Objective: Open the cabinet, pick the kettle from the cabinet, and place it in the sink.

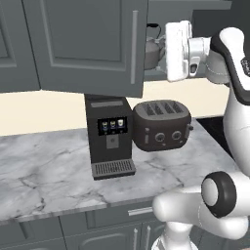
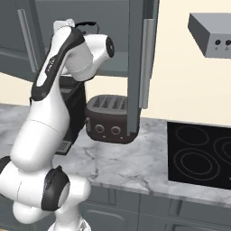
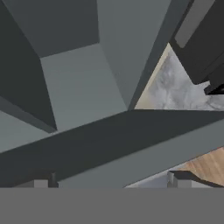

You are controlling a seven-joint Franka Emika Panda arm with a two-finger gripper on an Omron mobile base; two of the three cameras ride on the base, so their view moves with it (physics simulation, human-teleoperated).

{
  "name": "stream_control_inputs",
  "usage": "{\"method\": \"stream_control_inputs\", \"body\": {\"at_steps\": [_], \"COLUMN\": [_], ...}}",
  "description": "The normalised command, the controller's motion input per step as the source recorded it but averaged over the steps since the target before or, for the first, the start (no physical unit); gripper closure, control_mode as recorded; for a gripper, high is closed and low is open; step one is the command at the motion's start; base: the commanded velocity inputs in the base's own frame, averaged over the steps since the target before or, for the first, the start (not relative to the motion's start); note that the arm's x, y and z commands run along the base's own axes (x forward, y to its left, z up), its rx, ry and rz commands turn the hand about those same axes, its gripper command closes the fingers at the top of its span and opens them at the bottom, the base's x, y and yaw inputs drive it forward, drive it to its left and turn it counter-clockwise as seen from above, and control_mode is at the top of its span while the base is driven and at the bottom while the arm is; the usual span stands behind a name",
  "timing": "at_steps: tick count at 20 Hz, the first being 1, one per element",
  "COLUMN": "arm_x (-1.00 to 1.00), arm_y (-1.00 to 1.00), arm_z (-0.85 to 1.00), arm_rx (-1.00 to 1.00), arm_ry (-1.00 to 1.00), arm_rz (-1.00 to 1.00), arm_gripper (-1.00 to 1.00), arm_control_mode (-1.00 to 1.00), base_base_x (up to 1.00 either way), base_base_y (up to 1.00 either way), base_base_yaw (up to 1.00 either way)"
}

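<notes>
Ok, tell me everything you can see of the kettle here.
The kettle sits upright on the grey shelf inside the open cabinet. What shows is a rounded silver-grey metal body and a thin black arched handle. The cabinet door hides its left side, the robot's white hand its right. The right base view shows just the handle.

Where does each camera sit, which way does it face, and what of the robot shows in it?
Left base view: behind the arm's left, facing the open cabinet, kettle and toaster; arm at right.
Right base view: behind its right, facing the same toaster and cabinet, plus stovetop; arm at left.
Hand view: on the hand, looking into the cabinet; open gripper at bottom.
</notes>
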Motion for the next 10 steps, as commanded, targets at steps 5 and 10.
{"method": "stream_control_inputs", "body": {"at_steps": [5, 10], "arm_x": [0.16, 0.20], "arm_y": [0.25, 0.12], "arm_z": [-0.05, -0.04], "arm_rx": [-0.01, 0.00], "arm_ry": [0.00, -0.01], "arm_rz": [0.06, 0.08], "arm_gripper": [-1.00, -1.00], "arm_control_mode": [-1.00, -1.00], "base_base_x": [0.00, 0.00], "base_base_y": [0.00, 0.00], "base_base_yaw": [0.00, 0.00]}}
